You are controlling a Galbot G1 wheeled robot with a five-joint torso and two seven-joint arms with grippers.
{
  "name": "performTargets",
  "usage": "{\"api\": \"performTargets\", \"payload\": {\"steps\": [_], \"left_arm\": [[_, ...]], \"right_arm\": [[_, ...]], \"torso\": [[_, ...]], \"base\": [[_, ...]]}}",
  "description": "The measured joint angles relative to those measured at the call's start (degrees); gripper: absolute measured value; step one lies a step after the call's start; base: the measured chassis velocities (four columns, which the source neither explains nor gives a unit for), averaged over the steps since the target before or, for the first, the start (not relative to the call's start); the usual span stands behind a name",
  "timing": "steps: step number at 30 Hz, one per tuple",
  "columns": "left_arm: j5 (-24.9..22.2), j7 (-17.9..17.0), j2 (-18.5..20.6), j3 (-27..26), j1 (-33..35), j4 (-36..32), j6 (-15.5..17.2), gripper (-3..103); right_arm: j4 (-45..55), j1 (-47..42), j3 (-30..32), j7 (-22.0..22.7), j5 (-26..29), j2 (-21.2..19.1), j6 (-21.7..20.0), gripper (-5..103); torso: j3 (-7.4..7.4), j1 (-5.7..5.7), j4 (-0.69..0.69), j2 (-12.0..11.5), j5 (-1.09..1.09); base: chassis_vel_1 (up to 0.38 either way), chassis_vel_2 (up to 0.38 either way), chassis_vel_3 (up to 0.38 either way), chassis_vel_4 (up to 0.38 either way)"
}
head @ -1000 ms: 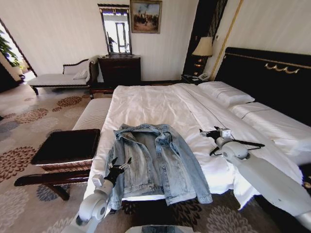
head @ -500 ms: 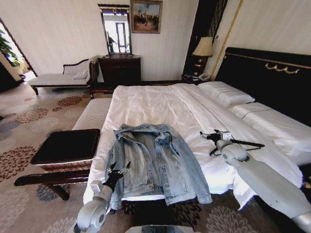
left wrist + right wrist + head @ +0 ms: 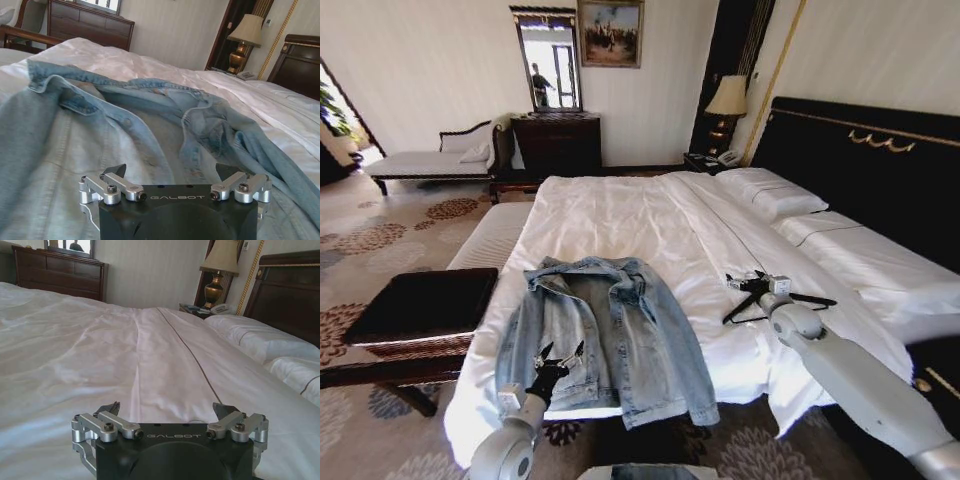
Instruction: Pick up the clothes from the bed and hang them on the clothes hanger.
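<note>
A: Since a second ago the whole head view has shifted, so the camera has moved: the denim jacket and bench now sit further left in the picture, though the jacket itself has not shifted on the bed. Both arms have kept roughly their places.

B: Where is the jacket lying?

A: Spread open, front up, at the near long side of the bed towards its left corner, collar pointing towards the dresser and the hem hanging just over the near edge.

B: And the end effectors?

A: The left end effector hovers over the jacket's lower left panel, fingers spread apart and holding nothing. The right end effector is near the right edge of the bed, just beside the black clothes hanger lying on the sheet; its fingers are also apart and empty.

B: How will the jacket handle?

A: My guess is that denim is fairly heavy for cloth, limp, and not slippery, so it will drape and sag from one grip. The collar or a shoulder seam looks the firmest place to pinch. The hanger seems thin and stiff and lies flat, so harder to get under.
</note>
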Motion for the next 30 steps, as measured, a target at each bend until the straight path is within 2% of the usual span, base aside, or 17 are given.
{"api": "performTargets", "payload": {"steps": [6, 11, 16, 18, 20, 22, 23, 24, 25, 26, 28, 29, 30], "left_arm": [[-0.03, 0.11, 0.20, -0.65, 0.76, -0.05, -0.15, 100], [-0.08, 0.12, 0.15, -0.73, 0.60, -0.20, -0.15, 100], [-0.11, 0.11, 0.02, -0.61, 0.69, -0.39, -0.06, 100], [-0.05, 0.11, -0.02, -0.50, 1.06, -0.73, 0.01, 100], [0.08, 0.10, -0.02, -0.50, 1.38, -0.80, 0.02, 100], [0.15, 0.10, -0.01, -0.51, 1.49, -0.80, 0.03, 100], [0.27, 0.10, 0.01, -0.56, 1.86, -0.85, 0.02, 100], [0.35, 0.12, 0.03, -0.56, 2.06, -0.94, 0.02, 100], [0.35, 0.12, 0.03, -0.56, 2.06, -0.94, 0.02, 100], [0.52, 0.14, 0.07, -0.56, 2.33, -1.08, -0.01, 100], [0.83, 0.18, 0.08, -0.22, 2.50, -1.44, -0.03, 100], [0.83, 0.18, 0.08, -0.22, 2.50, -1.44, -0.03, 100], [0.84, 0.18, 0.18, 0.06, 2.22, -1.50, -0.02, 100]], "right_arm": [[0.22, -0.78, 0.78, -0.01, -0.60, 0.64, 0.03, 100], [0.34, -1.13, 1.00, -0.84, -1.51, -0.71, 2.31, 100], [1.32, -0.70, 0.45, -2.70, -1.82, -3.10, 2.87, 100], [3.36, -0.20, 0.06, -4.92, -1.52, -6.39, 1.68, 100], [5.12, -0.14, 0.05, -6.76, -0.78, -8.58, 0.82, 100], [5.84, -0.14, 0.07, -7.65, -0.37, -9.49, 0.54, 100], [7.36, -0.02, 0.16, -9.94, 0.76, -11.76, -0.34, 100], [7.92, 0.12, 0.11, -11.10, 1.34, -12.99, -1.08, 100], [7.92, 0.12, 0.11, -11.10, 1.34, -12.99, -1.08, 100], [8.80, 0.54, -0.15, -12.58, 2.47, -14.82, -2.90, 100], [10.79, 2.31, -0.80, -16.05, 4.97, -18.94, -10.57, 100], [10.79, 2.31, -0.80, -16.05, 4.97, -18.94, -10.57, 100], [10.88, 2.80, -0.83, -17.53, 4.36, -20.19, -12.41, 100]], "torso": [[0.00, -0.01, 0.02, 0.00, -0.01], [0.00, -0.01, 0.01, 0.00, 0.02], [0.01, 0.00, -0.02, 0.00, 0.04], [0.01, 0.01, 0.03, -0.01, 0.05], [0.00, -0.01, 0.02, 0.00, 0.00], [0.00, -0.01, 0.03, 0.00, -0.04], [-0.01, -0.02, 0.04, 0.01, -0.08], [-0.01, -0.02, 0.05, 0.01, -0.02], [-0.01, -0.02, 0.05, 0.01, -0.02], [-0.01, -0.02, 0.04, 0.00, 0.00], [-0.01, -0.02, 0.03, 0.01, -0.02], [-0.01, -0.02, 0.03, 0.01, -0.02], [-0.01, -0.02, 0.03, 0.01, 0.00]], "base": [[-0.335, -0.337, 0.340, 0.336], [-0.311, -0.322, 0.320, 0.293], [-0.152, -0.190, 0.144, 0.097], [-0.010, -0.030, 0.021, -0.004], [0.000, 0.000, 0.000, 0.000], [0.000, 0.000, 0.000, 0.000], [0.051, 0.077, -0.027, -0.042], [0.051, 0.070, -0.020, -0.042], [0.051, 0.070, -0.020, -0.042], [0.088, 0.070, -0.029, -0.025], [0.000, 0.000, 0.000, 0.000], [0.000, 0.000, 0.000, 0.000], [0.000, 0.000, 0.000, 0.000]]}}
